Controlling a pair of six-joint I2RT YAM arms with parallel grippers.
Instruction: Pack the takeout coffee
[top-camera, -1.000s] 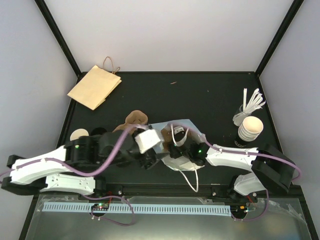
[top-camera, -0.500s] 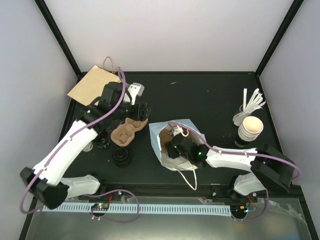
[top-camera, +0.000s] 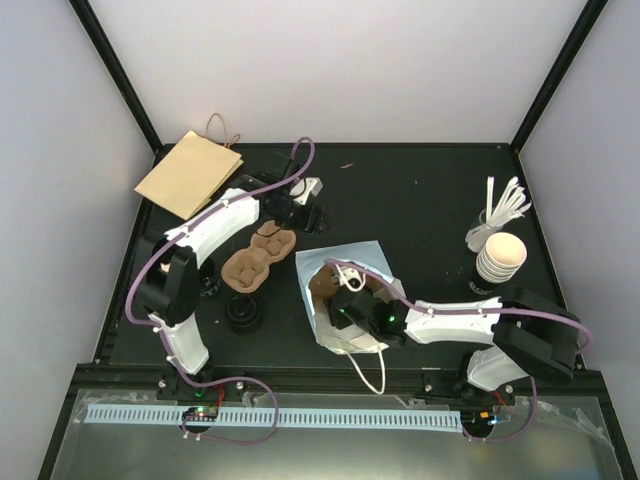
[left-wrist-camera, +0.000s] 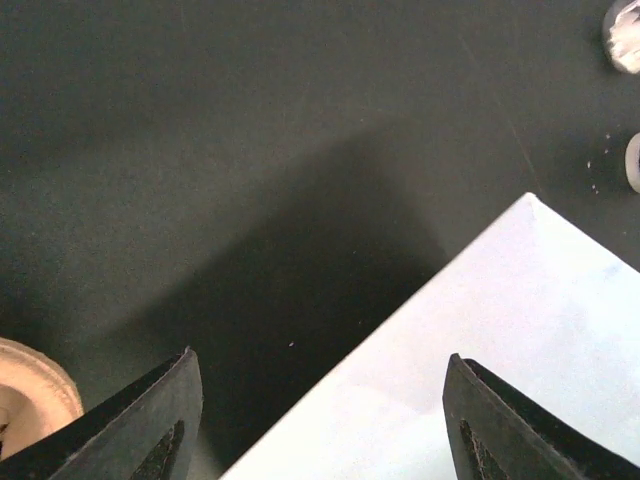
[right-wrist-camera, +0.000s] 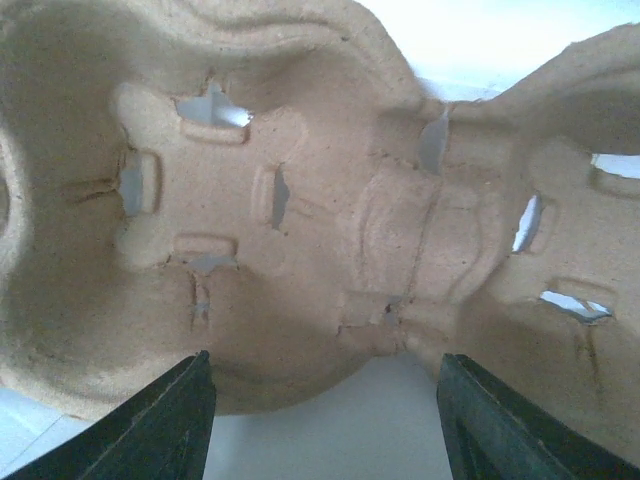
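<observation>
- brown bag (top-camera: 190, 172) lies flat at the surface's (top-camera: 420, 200) far left corner;
- coffee (top-camera: 208, 285): a dark-lidded cup seems to stand just right of the left arm's (top-camera: 215, 225) elbow, partly hidden; too small to be sure;
- carrier (top-camera: 255, 255) lies on the surface; lids (top-camera: 243, 315) just in front of it;
- left hand (left-wrist-camera: 320, 360) hovers over bare surface by the white bag's (left-wrist-camera: 520, 340) corner; fingers apart, nothing between them;
- white bag lies open, second carrier (right-wrist-camera: 300, 200) inside;
- right hand (right-wrist-camera: 322, 360) sits in the bag's mouth over that carrier; fingers apart, clamped on nothing;
- cup stack (top-camera: 500, 255) stands near the right edge; white sticks (top-camera: 505, 205) just behind it.
</observation>
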